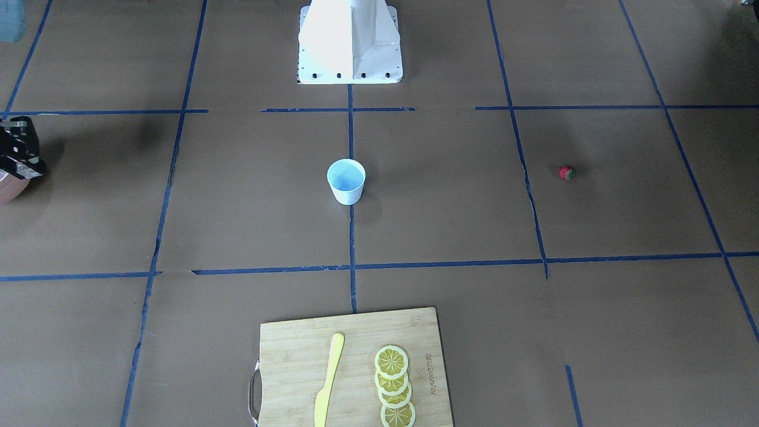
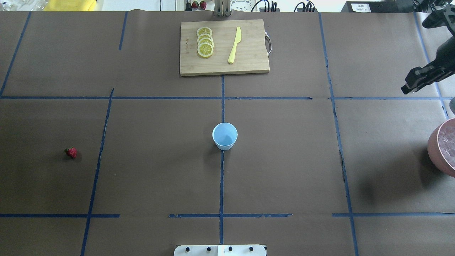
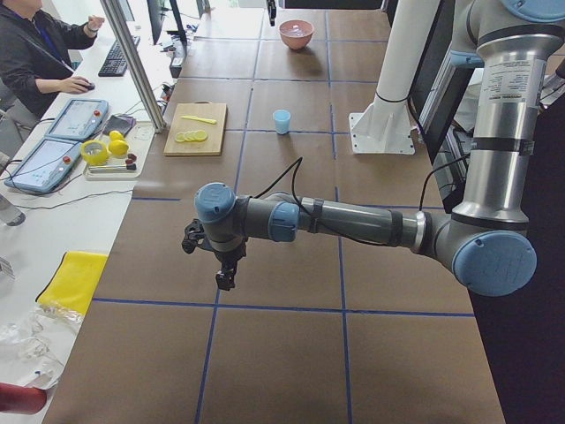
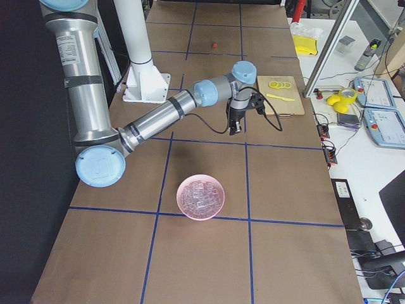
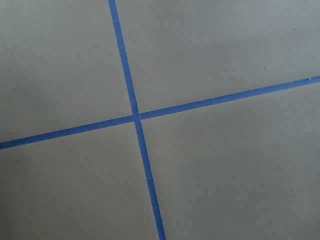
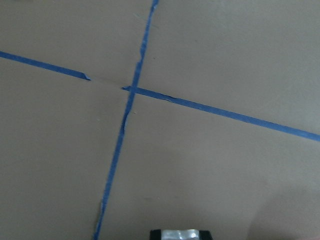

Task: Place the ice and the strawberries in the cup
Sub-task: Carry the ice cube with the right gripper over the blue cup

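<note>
The white cup (image 2: 225, 136) with its pale blue inside stands upright at the table's middle, also seen from across the table (image 1: 346, 181). One tiny red strawberry (image 2: 71, 152) lies alone on the robot's left side. The ice (image 4: 200, 195) fills a pink bowl (image 4: 183, 204) on the right side. My right gripper (image 2: 406, 89) hangs above the table beyond the bowl, shut on a clear ice cube. My left gripper (image 3: 224, 283) shows only in the exterior left view, pointing down over bare table, so I cannot tell its state.
A wooden cutting board (image 2: 249, 64) lies at the far middle edge with several lemon slices (image 2: 205, 42) and a yellow knife (image 2: 234, 45) on it. Blue tape lines grid the brown table. A person sits at a side desk (image 3: 40, 53).
</note>
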Robot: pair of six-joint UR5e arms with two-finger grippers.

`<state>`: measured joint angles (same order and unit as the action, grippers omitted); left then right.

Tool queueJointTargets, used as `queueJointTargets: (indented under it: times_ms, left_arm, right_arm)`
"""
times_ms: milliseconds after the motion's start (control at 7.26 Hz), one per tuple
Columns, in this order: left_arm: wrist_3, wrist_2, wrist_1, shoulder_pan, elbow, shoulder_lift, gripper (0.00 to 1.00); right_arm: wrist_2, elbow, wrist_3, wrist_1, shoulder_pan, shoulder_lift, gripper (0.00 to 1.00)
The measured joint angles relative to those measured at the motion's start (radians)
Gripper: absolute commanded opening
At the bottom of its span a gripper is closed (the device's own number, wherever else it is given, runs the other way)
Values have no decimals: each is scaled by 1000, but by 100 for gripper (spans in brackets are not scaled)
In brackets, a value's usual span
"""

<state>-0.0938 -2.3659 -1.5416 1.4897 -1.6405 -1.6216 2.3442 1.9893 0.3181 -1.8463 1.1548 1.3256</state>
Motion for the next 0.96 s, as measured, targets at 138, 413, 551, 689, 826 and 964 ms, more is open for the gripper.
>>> queueJointTargets:
  times_ms: [138, 413, 551, 689, 826, 964]
  left_arm:
    - [0, 2, 0, -1, 1, -1, 100]
    - [3, 4, 1, -7, 5, -4, 100]
    - [3, 5, 1, -11, 7, -5, 100]
    - [3, 5, 2, -15, 9, -6, 100]
    - [3, 5, 2, -19, 10, -6, 100]
    - [2, 6, 3, -22, 11, -6, 100]
  right_arm:
    - [-16, -5, 131, -18, -82, -88, 2]
    - [-92, -49, 397, -20, -256, -261, 2]
    - [-139, -81, 505, -18, -329, -337, 2]
    - [-186, -120, 596, -17, -399, -411, 2]
    - [-227, -173, 679, -9, -461, -484, 2]
    - [-267, -232, 746, 15, -513, -546, 3]
